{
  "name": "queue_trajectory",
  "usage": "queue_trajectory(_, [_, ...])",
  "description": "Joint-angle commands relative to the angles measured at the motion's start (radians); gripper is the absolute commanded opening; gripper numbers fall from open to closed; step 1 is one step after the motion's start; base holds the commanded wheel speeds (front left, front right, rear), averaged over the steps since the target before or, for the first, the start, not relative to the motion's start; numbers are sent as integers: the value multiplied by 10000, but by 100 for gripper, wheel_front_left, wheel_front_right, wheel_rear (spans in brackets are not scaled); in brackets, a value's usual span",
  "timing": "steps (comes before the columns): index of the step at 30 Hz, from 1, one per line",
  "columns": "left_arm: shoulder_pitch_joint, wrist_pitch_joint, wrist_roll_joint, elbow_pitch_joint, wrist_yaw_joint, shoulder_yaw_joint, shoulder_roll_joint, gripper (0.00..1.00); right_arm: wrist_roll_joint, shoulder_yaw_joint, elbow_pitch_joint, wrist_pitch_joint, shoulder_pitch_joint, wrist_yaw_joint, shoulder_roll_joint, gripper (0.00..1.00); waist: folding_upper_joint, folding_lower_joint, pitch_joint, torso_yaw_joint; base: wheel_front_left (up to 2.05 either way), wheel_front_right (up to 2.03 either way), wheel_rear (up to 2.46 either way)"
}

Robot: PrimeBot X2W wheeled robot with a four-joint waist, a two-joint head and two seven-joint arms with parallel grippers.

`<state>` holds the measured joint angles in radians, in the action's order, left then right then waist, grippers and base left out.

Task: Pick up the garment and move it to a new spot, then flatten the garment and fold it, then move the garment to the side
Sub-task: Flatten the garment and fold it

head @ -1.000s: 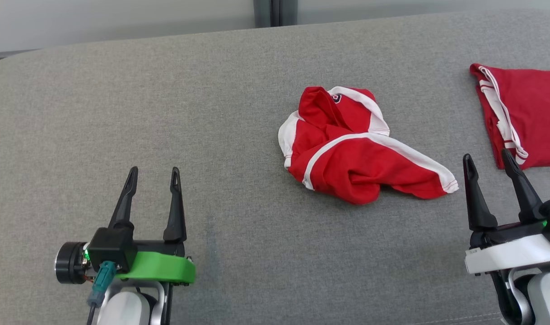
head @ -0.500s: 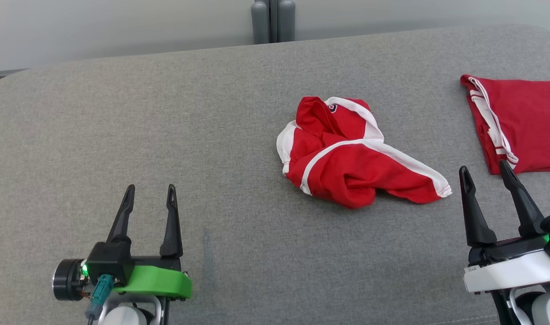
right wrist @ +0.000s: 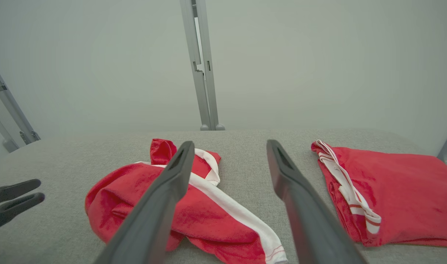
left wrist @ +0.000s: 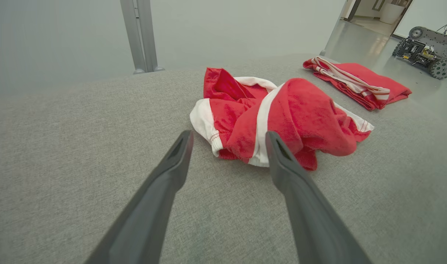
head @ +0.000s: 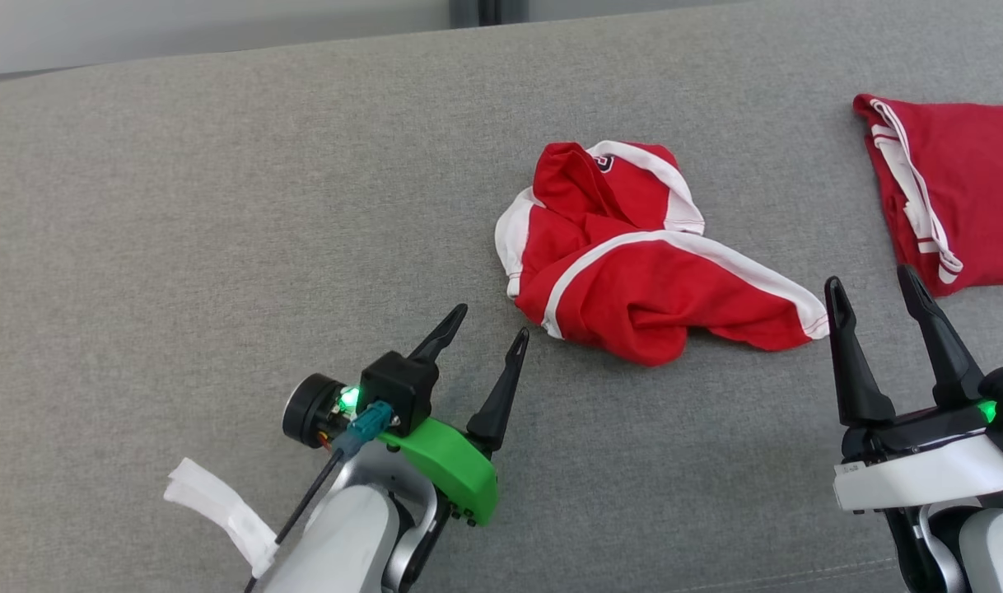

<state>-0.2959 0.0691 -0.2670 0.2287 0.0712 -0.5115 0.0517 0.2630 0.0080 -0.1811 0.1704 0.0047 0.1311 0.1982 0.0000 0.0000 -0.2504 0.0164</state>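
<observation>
A crumpled red garment (head: 633,272) with white bands lies in a heap near the middle of the grey padded table (head: 221,206). My left gripper (head: 492,321) stands open just short of the heap's near-left edge, its fingers angled toward it and apart from the cloth. In the left wrist view the garment (left wrist: 300,117) lies right beyond the open left gripper (left wrist: 228,134). My right gripper (head: 870,278) is open near the garment's right tip, holding nothing. In the right wrist view, the garment (right wrist: 117,198) lies behind the left finger of the right gripper (right wrist: 229,143), and the left gripper (right wrist: 40,190) shows at the left edge.
A second red garment (head: 963,189), folded flat, lies at the table's right end (right wrist: 392,187). A grey post (left wrist: 141,36) rises behind the far edge. A wheeled machine (left wrist: 425,51) stands on the floor beyond. Bare grey cloth stretches across the table's left half.
My left arm has swung right and forward, bringing its open fingers up to the garment's near-left edge. The head camera shifted a little. The right gripper and both garments stayed put.
</observation>
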Motion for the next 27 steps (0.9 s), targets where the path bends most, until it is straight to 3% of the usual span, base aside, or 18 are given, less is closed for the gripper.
queue_trajectory(1, [-360, -86, -254, 281, 44, -77, 21, 100, 97, 11, 64, 87, -150, -9, -3, 100, 0, 0, -348, 344, 0, 0, 0])
queue_trajectory(10, [-1970, -32, -1359, 2301, 157, -897, 12, 100, 261, 158, 509, 356, -491, -9, -53, 100, 0, 0, -751, 961, 0, 0, 0])
queue_trajectory(11, [-2102, 13, -1442, 2458, 191, -949, 10, 34, 270, 163, 544, 373, -516, -9, -61, 100, 0, 0, -765, 993, 0, 0, 0])
queue_trajectory(12, [-2230, 41, -1430, 2678, 218, -1016, 12, 0, 284, 163, 586, 399, -527, -9, -82, 100, 0, 0, -772, 1028, 0, 0, 0])
queue_trajectory(16, [-2470, 466, -1598, 3006, 261, -1033, 12, 0, 325, 125, 699, 486, -510, -9, -122, 100, 0, 0, -760, 1061, 0, 0, 0])
queue_trajectory(20, [-2427, 768, -1377, 2785, -7, -948, 279, 0, 340, 10, 789, 544, -384, -9, -176, 100, 0, 0, -642, 888, 0, 0, 0])
queue_trajectory(24, [-2081, 437, -1119, 1898, -406, -928, 898, 0, 383, -29, 867, 543, -271, -9, -201, 100, 0, 0, -425, 568, 0, 0, 0])
queue_trajectory(27, [-1752, -336, -911, 702, -799, -849, 1664, 0, 353, -63, 888, 517, -180, -9, -231, 100, 0, 0, -285, 308, 0, 0, 0])
